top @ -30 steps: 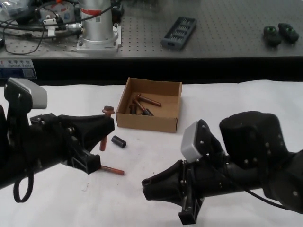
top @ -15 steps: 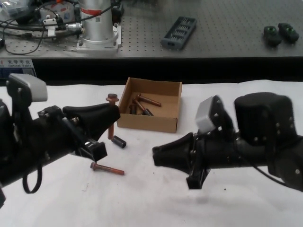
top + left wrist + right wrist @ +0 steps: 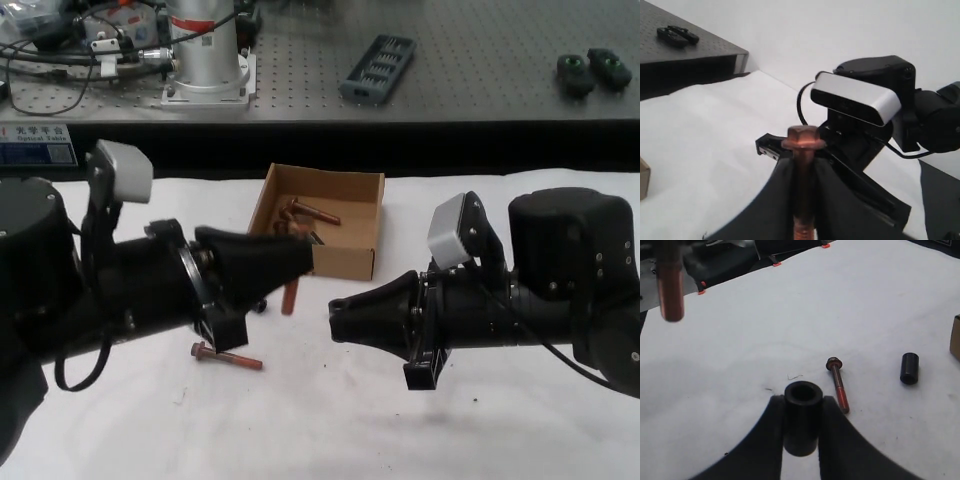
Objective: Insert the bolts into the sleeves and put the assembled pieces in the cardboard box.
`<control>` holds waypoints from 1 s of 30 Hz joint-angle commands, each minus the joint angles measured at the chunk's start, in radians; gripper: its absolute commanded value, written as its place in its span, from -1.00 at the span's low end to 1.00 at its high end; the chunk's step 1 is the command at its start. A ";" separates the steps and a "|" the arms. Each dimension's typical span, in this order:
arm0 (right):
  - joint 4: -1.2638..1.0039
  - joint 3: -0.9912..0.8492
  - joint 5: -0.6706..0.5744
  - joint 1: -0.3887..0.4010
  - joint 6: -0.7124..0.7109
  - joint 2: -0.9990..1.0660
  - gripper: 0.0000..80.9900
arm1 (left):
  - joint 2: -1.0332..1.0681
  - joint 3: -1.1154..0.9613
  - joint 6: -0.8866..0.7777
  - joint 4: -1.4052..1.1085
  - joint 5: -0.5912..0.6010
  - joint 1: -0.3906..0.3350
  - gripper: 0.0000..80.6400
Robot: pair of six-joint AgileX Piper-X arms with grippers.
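My left gripper (image 3: 803,167) is shut on a copper bolt (image 3: 803,140), holding it by the shaft with its hex head up. In the high view this bolt (image 3: 290,298) hangs just in front of the cardboard box (image 3: 345,262), with the left gripper (image 3: 298,258) around it. My right gripper (image 3: 802,407) is shut on a black sleeve (image 3: 802,396), open end up. In the high view the right gripper (image 3: 338,312) sits a short way right of the held bolt, apart from it. The box holds several copper pieces (image 3: 310,213).
A loose bolt (image 3: 838,390) and a loose black sleeve (image 3: 909,368) lie on the white cloth; the same bolt (image 3: 228,355) lies below the left arm. A grey perforated bench (image 3: 450,60) with a metal post (image 3: 205,50) stands behind the box.
The left arm has swung right with the bolt, from beside the box's left corner to its front. The right arm has risen and drawn slightly right, its gripper facing the bolt.
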 commanded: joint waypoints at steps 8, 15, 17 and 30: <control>-0.011 -0.009 -0.020 -0.006 0.009 -0.064 -0.87 | 0.061 -0.024 -0.056 -0.076 0.016 -0.002 -0.98; 0.000 -0.009 -0.020 -0.006 0.023 -0.064 -0.87 | 0.116 -0.069 -0.064 -0.118 0.016 -0.002 -0.98; 0.003 -0.009 -0.018 -0.006 0.023 -0.064 -0.87 | 0.130 -0.071 -0.108 -0.195 0.014 -0.002 -0.98; 0.000 -0.009 -0.025 -0.006 0.023 -0.064 -0.87 | 0.223 -0.071 -0.356 -0.539 -0.038 -0.004 -0.98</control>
